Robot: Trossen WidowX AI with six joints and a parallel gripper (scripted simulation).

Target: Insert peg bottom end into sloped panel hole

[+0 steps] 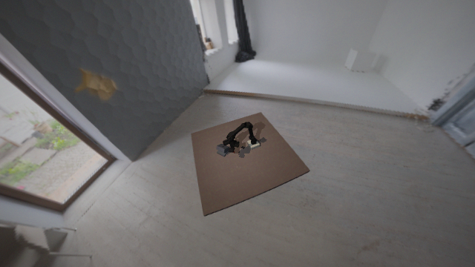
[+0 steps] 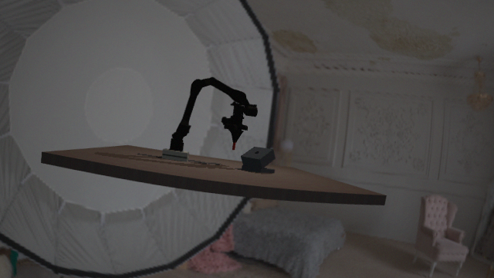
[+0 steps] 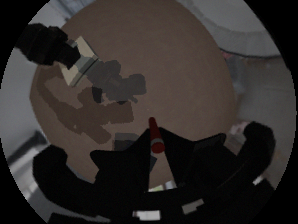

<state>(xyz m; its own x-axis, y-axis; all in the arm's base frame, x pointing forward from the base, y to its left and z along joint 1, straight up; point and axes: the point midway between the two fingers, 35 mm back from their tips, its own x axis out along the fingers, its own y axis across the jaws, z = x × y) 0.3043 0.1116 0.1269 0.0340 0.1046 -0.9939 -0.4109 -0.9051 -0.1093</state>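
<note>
The red peg (image 2: 234,147) (image 3: 154,128) is held in my gripper (image 2: 234,141) (image 3: 154,130), which is shut on it. In the exterior view the peg's lower end sticks out below the fingertips, points nearly straight down and hangs in the air above the table. The dark grey sloped panel block (image 1: 222,150) (image 2: 259,159) stands just beyond the gripper; its hole (image 2: 256,152) shows as a small dark spot in the sloped face. The peg is apart from the block, to its left and a little higher in the exterior view. The wrist view shows part of the block (image 3: 125,139) behind a finger. The hole's exact shape is too small to tell.
The brown table (image 1: 245,185) (image 2: 316,189) (image 3: 185,60) carries the arm's pale base (image 1: 254,145) (image 2: 175,155) (image 3: 75,74) and the block. The arm's dark shadows lie on the table between base and block. The table's edges show in the top and exterior views.
</note>
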